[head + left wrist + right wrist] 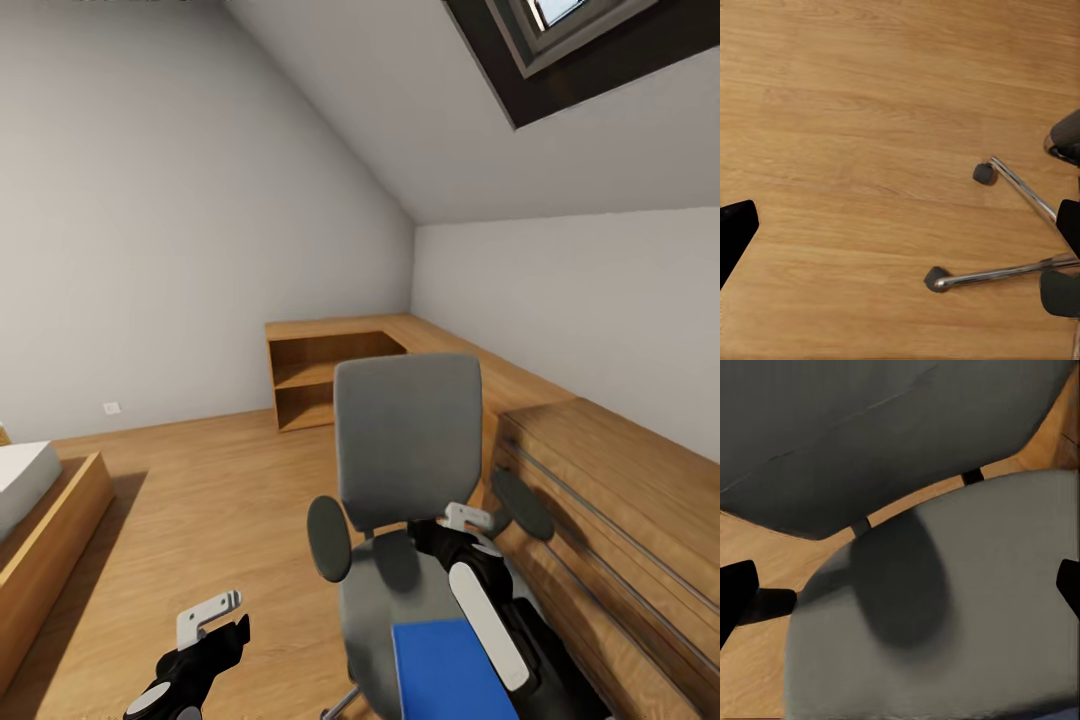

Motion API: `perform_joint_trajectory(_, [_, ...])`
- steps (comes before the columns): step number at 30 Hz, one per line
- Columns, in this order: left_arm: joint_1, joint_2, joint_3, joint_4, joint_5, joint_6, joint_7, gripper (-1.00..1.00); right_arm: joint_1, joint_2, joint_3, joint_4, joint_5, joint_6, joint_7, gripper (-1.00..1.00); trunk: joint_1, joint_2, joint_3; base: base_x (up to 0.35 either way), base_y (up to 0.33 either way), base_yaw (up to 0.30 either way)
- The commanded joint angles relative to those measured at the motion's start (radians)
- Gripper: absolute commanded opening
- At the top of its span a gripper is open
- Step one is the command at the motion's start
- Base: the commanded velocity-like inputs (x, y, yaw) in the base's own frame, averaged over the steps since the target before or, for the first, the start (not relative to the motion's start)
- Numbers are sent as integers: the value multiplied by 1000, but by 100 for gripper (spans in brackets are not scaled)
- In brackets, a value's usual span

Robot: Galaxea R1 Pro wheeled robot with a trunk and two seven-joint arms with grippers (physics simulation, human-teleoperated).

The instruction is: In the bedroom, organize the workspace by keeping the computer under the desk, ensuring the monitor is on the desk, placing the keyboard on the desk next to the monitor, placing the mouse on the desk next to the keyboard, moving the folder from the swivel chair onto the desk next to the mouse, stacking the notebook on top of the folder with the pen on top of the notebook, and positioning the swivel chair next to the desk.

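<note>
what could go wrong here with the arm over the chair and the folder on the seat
The right gripper hangs above the swivel chair seat; pushing down could roll the chair on its casters. The folder lies near the seat's front edge, so a nudge might slide it off onto the floor.

Left arm low at lower left of head view, forearm reaching forward. Left gripper (215, 617) held out, pale finger (208, 613) raised, holds nothing, open or closed unclear. Right arm extends forward at lower centre-right, white-and-black forearm angled up and inward. Right gripper (462, 518) at arm's far end, pale fingertip (466, 516) visible. Jaws apart in right wrist view, nothing between them.
</note>
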Motion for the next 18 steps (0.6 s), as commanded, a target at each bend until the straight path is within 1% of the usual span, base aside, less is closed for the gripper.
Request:
perform_joint_trajectory(1, [0,0,-1,-2,11,1,9,100,-1,0,1,-2,-10,1,-12,100,0,-1,-1,-217,86,0])
perform_joint_trajectory(2, [0,0,-1,-2,11,1,9,100,0,-5,-4,-2,-31,1,-14,100,0,-1,-1,-248,106,-40])
perform_joint_trajectory(3, [0,0,-2,-2,10,1,9,100,0,-13,-13,-2,-65,0,-16,100,0,-1,-1,-268,132,-120])
perform_joint_trajectory(6, [0,0,-2,-2,10,1,9,100,1,-24,-28,-2,-104,0,-18,100,0,-1,-1,-278,154,-179])
perform_joint_trajectory(7, [0,0,-2,-2,10,1,9,100,1,-29,-38,-1,-128,0,-18,100,0,-1,-1,-285,177,-235])
perform_joint_trajectory(9, [0,0,-2,-2,10,1,9,100,1,-34,-46,-1,-147,0,-19,100,0,-1,-1,-286,185,-252])
perform_joint_trajectory(10, [0,0,-2,-2,10,1,9,100,1,-37,-54,-1,-164,0,-19,100,0,-1,-1,-282,200,-270])
perform_joint_trajectory(12, [0,0,-2,-2,10,1,9,100,1,-41,-64,0,-181,0,-19,100,0,-1,-1,-279,208,-276])
perform_joint_trajectory(13, [0,0,-2,-2,10,1,9,100,1,-45,-75,0,-196,0,-19,100,0,-1,-1,-274,216,-284])
perform_joint_trajectory(17, [0,0,-2,-2,10,1,9,100,1,-52,-93,2,-229,0,-19,100,0,-1,-1,-271,222,-289])
perform_joint_trajectory(18, [0,0,-2,-2,10,1,9,100,1,-57,-99,3,-247,0,-19,100,0,-1,-1,-261,232,-287])
